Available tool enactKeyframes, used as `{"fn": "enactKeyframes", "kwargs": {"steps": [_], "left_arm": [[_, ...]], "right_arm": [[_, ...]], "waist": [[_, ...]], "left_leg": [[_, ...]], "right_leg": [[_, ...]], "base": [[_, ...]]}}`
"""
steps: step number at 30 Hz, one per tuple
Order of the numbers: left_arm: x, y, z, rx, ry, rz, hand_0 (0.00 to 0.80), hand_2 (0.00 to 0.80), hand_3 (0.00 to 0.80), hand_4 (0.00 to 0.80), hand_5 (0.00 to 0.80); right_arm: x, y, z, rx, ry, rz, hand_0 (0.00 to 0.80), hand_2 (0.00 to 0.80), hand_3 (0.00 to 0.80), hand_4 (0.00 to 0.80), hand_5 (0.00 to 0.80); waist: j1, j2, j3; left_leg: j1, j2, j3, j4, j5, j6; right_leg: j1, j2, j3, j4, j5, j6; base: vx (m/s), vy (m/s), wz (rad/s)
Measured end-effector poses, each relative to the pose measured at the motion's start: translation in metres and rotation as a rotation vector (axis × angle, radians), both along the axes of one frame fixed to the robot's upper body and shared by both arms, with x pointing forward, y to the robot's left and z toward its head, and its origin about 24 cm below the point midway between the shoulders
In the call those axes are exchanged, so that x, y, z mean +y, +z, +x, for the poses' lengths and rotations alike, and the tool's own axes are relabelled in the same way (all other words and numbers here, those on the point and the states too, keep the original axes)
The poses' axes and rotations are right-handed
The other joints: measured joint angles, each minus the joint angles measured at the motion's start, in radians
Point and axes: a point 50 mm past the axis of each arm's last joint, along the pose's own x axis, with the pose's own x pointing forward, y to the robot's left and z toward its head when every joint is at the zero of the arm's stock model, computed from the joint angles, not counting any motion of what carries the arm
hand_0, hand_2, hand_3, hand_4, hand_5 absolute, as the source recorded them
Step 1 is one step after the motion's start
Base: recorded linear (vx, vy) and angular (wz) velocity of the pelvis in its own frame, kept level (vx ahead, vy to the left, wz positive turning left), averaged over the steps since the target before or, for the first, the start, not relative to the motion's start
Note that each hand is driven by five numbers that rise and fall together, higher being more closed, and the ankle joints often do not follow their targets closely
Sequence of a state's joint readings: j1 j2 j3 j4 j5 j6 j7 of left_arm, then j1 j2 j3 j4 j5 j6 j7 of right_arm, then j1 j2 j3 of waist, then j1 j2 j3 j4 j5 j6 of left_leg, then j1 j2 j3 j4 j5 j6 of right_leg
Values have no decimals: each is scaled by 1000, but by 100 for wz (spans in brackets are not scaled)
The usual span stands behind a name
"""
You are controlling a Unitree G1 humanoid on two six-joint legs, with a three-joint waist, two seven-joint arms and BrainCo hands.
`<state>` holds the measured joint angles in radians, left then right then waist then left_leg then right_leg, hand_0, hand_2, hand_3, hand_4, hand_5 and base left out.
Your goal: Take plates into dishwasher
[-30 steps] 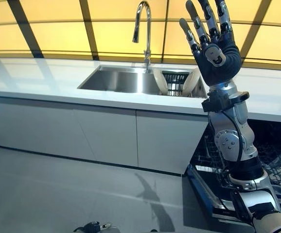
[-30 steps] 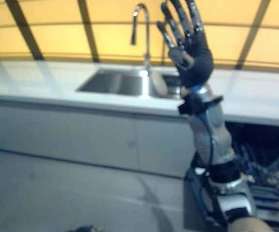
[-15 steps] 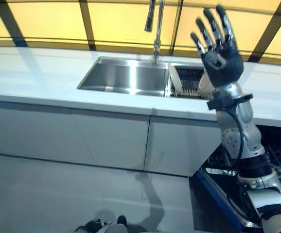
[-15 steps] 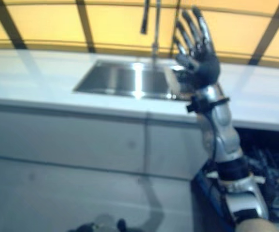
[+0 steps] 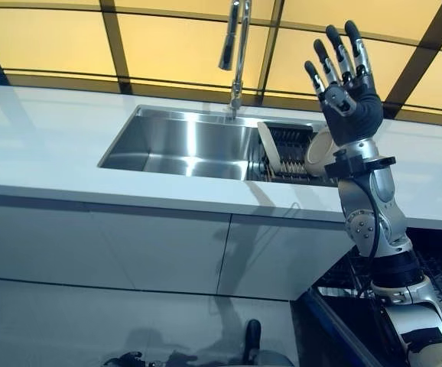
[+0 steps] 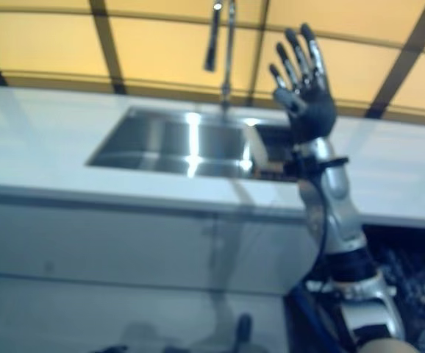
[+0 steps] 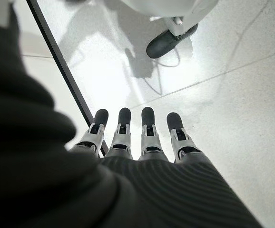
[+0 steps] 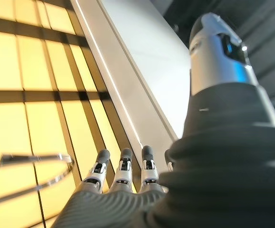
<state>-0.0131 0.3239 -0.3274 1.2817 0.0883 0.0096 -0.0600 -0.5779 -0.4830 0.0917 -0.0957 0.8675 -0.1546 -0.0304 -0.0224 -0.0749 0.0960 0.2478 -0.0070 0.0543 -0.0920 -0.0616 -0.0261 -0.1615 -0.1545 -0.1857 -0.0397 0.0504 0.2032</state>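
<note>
Right hand raised over the counter, fingers straight and spread, holding nothing. Palm sits above and just toward 3 o'clock of the dish rack in the right part of the sink.

Two plates on edge in that rack: one white plate at its 9 o'clock end, a second plate at its 3 o'clock end, partly hidden behind the wrist. Neither is touched. Faucet stands at 12 o'clock of the sink.

Left hand hangs low over the floor, fingers straight, empty; it shows in its own wrist view and at the bottom edge of both eye views.

Dishwasher open at 5 o'clock of the sink, below the counter edge, its wire rack dim.

Step in hand, as judged: the reach for a first plate. To do it well, the hand should come down onto the nearer plate at the 3 o'clock end, thumb on one face and fingers on the other, gripping high on the rim. Lift straight up out of the tines before swinging toward 5 o'clock, or the rim may catch. Glazed plates are likely slick, so the pinch should be firm before lifting.
</note>
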Motion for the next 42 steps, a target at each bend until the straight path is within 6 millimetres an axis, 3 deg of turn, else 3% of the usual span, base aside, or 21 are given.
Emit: {"fn": "enactKeyframes", "kwargs": {"steps": [1,4,5,9,12,13,14,16,17,18,19,20,22,23,26,29,31,33,34,38,42], "left_arm": [[-3,-2,-6,15,-2,-6,0,0,0,0,0],[-15,-5,-6,9,-7,-42,0,0,0,0,0],[-17,-5,-2,3,-1,-46,0,0,0,0,0],[-20,-5,1,-4,24,-73,0,0,0,0,0],[-21,-6,-2,-11,27,-79,0,0,0,0,0],[-21,-6,-1,-21,28,-82,0,0,0,0,0],[-22,-5,2,-39,37,-83,0,0,0,0,0],[-25,-3,9,-85,32,-89,0,0,0,0,0],[-28,-3,12,-95,33,-98,0,0,0,0,0],[-30,-3,12,-106,30,-102,0,0,0,0,0],[-31,-2,15,-124,19,-106,0,0,0,0,0],[-26,2,24,-155,11,-92,0,0,0,0,0],[-27,1,20,-143,-4,-98,0,0,0,0,0],[-27,2,23,-151,-11,-98,0,0,0,0,0],[-25,2,23,-139,-5,-86,0,0,0,0,0],[-27,1,21,-134,-1,-90,0,0,0,0,0],[-27,0,19,-128,1,-91,0,0,0,0,0],[-31,-1,18,-122,4,-99,0,0,0,0,0],[-32,-1,20,-124,4,-100,0,0,0,0,0],[-31,2,30,-144,-2,-94,0,0,0,0,0],[-25,7,42,-175,-13,-76,0,0,0,0,0]], "right_arm": [[-3,0,1,2,-14,2,0,0,0,0,0],[-12,7,1,-10,-54,-17,0,0,0,0,0],[-16,11,1,-17,-77,-34,0,0,0,0,0],[-20,18,0,-26,-100,-42,0,0,0,0,0],[-18,18,0,-23,-91,-49,0,0,0,0,0],[-18,18,0,-23,-91,-51,0,0,0,0,0],[-18,17,0,-21,-96,-56,0,0,0,0,0],[-17,17,0,-23,-100,-61,0,0,0,0,0],[-17,15,-1,-23,-109,-64,0,0,0,0,0],[-17,13,1,-9,-129,-77,0,0,0,0,0],[-19,14,3,-5,-153,-78,0,0,0,0,0],[-22,13,3,4,-180,-72,0,0,0,0,0],[-25,-1,9,81,-225,-78,0,0,0,0,0],[-27,0,10,87,-243,-81,0,0,0,0,0],[-30,-3,12,124,-278,-76,0,0,0,0,0],[-35,-12,19,179,-303,-81,0,0,0,0,0],[-39,-15,21,202,-325,-86,0,0,0,0,0],[-46,-12,20,210,-359,-106,0,0,0,0,0],[-51,-13,19,218,-386,-105,0,0,0,0,0],[-66,-11,17,239,-482,-85,0,0,0,0,0],[-81,-7,15,247,-583,-54,0,0,0,0,0]], "waist": [[-19,8,-9],[-19,88,-24],[-23,94,-22],[-40,89,-20],[-22,61,-37],[-20,52,-42],[-13,45,-43],[-6,22,-47],[2,19,-44],[26,43,-46],[45,57,-40],[29,31,-35],[14,18,-29],[18,10,-24],[60,-6,-6],[97,23,21],[88,38,27],[86,80,25],[70,86,27],[15,71,28],[11,52,30]], "left_leg": [[27,16,-21,0,-20,-21],[39,95,-42,25,-53,-56],[36,114,-57,48,-68,-65],[32,149,-24,150,-90,-99],[-84,145,-43,381,-91,-105],[-147,138,-53,500,-81,-124],[-217,135,-65,618,-36,-181],[-293,110,-76,758,80,-193],[-320,97,-86,784,129,-167],[-330,118,-77,753,147,-128],[-328,147,-63,732,102,-144],[-322,143,-56,704,50,-157],[-274,136,8,480,17,-143],[-274,105,37,356,21,-138],[-274,46,39,68,68,-85],[-274,55,-5,59,108,-71],[-263,59,-1,54,108,-71],[-219,82,0,42,108,-71],[-207,80,12,22,158,-45],[-200,27,33,7,155,3],[-181,12,49,5,142,17]], "right_leg": [[6,12,1,37,43,-37],[28,93,1,56,52,-50],[35,111,0,63,57,-62],[72,134,-38,83,40,-131],[107,133,-43,22,38,-131],[109,131,-42,13,38,-133],[128,130,-45,-3,36,-136],[141,106,-43,-21,40,-145],[146,108,-50,-43,19,-141],[135,120,-51,17,-23,-110],[54,109,-28,301,-99,-216],[44,90,1,380,-213,-282],[108,115,3,253,-149,-299],[133,119,18,175,-106,-303],[209,151,96,-7,-5,-297],[259,191,158,-52,8,-304],[259,191,162,-51,-4,-303],[256,196,140,-50,-7,-272],[254,189,132,-50,-7,-252],[255,132,116,-47,-6,-195],[268,117,124,-46,-12,-181]], "base": [[364,-138,50],[566,-269,31],[474,-302,34],[407,-325,18],[320,-293,-22],[254,-283,-3],[154,-188,-3],[190,-162,-6],[281,-140,-25],[219,-14,-32],[222,7,-8],[214,30,52],[201,55,76],[192,79,44],[125,83,9],[57,137,-43],[33,133,-66],[41,130,-77],[39,139,-47],[19,111,-9],[1,90,-7]]}}
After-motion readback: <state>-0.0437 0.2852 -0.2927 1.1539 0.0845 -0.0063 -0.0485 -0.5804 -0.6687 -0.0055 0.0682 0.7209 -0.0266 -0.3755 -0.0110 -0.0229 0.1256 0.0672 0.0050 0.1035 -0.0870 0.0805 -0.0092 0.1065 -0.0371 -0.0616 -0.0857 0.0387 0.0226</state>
